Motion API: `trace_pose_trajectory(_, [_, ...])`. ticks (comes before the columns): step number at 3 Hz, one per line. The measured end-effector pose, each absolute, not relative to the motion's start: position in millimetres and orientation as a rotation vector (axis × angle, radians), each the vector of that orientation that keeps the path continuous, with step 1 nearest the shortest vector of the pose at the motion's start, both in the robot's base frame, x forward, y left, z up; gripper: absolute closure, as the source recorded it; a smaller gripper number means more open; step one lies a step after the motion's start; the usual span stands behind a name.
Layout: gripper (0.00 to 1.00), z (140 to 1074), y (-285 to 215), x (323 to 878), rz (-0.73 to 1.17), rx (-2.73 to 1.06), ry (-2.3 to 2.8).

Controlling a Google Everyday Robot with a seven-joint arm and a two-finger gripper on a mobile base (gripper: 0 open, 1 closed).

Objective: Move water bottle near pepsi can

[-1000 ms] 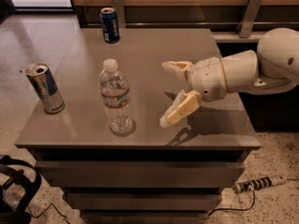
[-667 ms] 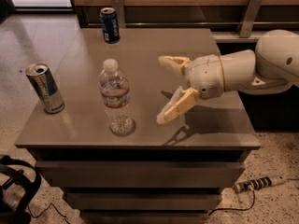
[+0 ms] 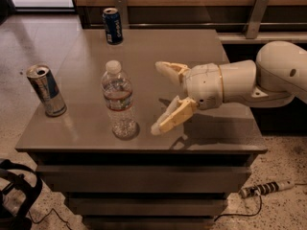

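Observation:
The water bottle (image 3: 118,101), clear with a white cap and a thin red-and-white band, stands upright near the front of the grey table (image 3: 201,47). The pepsi can (image 3: 112,26), dark blue with a silver top, stands at the table's back edge, left of centre. My gripper (image 3: 157,97) reaches in from the right at bottle height, just right of the bottle and apart from it. Its two cream fingers are spread wide and hold nothing.
A slim silver-and-blue can (image 3: 46,90) stands at the table's left edge. My white arm (image 3: 259,80) crosses the right side of the table. A wooden wall with metal brackets (image 3: 254,13) runs behind. A black object (image 3: 14,195) and a cable (image 3: 266,188) lie on the floor.
My gripper has moved left toward the water bottle, fingers still spread. The bottle and both cans have not moved.

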State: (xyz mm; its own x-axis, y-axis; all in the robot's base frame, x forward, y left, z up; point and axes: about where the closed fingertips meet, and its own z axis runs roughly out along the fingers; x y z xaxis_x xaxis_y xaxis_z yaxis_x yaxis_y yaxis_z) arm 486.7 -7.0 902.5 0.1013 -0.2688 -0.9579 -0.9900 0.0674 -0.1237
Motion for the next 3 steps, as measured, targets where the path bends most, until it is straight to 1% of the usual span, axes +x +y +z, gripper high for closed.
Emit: trace_pose_trajectory(3, [0.0,887,40,479,1.051,-1.404,1.336])
